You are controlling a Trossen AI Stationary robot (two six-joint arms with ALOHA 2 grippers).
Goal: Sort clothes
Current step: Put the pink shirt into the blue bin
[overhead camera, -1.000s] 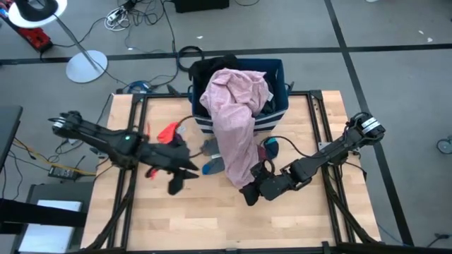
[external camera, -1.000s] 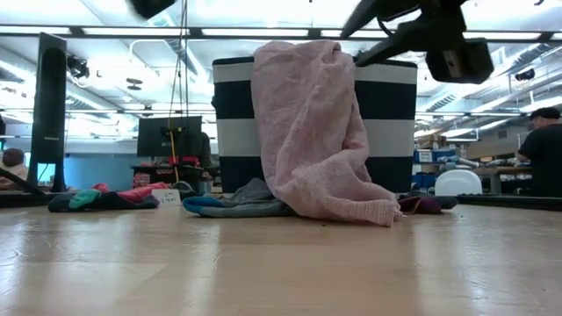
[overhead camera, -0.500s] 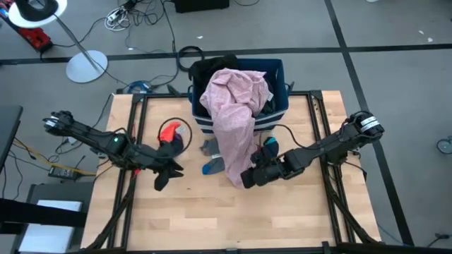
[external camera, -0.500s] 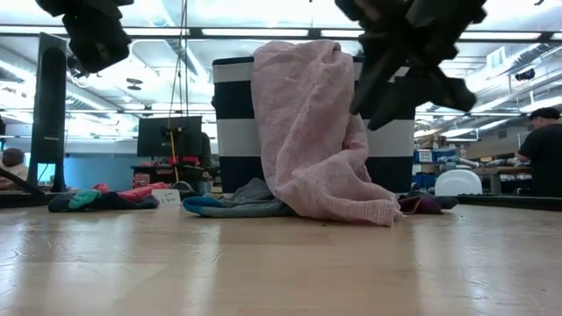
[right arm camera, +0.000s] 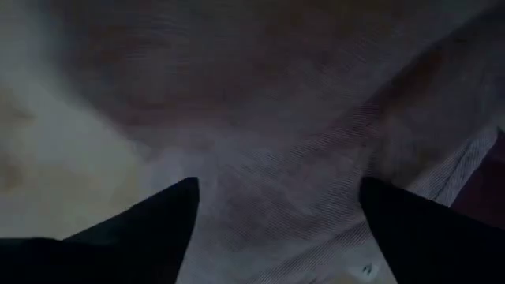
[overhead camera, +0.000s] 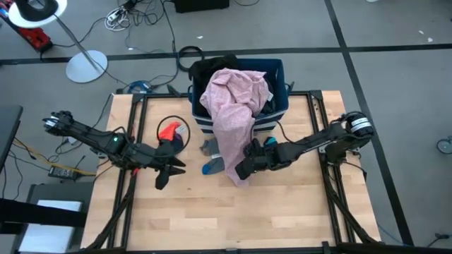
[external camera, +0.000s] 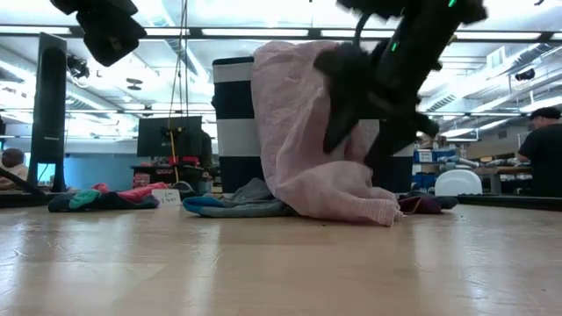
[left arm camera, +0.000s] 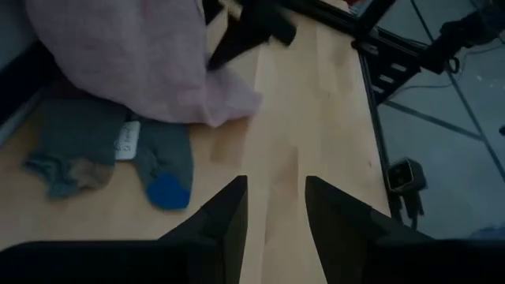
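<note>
Pink garment (overhead camera: 233, 113) — thin, finely ribbed cloth, matt; desk (overhead camera: 212, 219) — smooth pale wood planks; grey sock (left arm camera: 162, 158) — soft knit.

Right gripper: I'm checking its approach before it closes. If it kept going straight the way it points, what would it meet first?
The pink garment: the open right gripper points straight into its hanging fabric, which fills the wrist view.

Wooden table (overhead camera: 212, 212) carries striped bin (overhead camera: 275, 116), pink garment's trailing end (overhead camera: 236, 166), grey-blue socks (overhead camera: 212, 159), red-orange piece (overhead camera: 169, 131).
</note>
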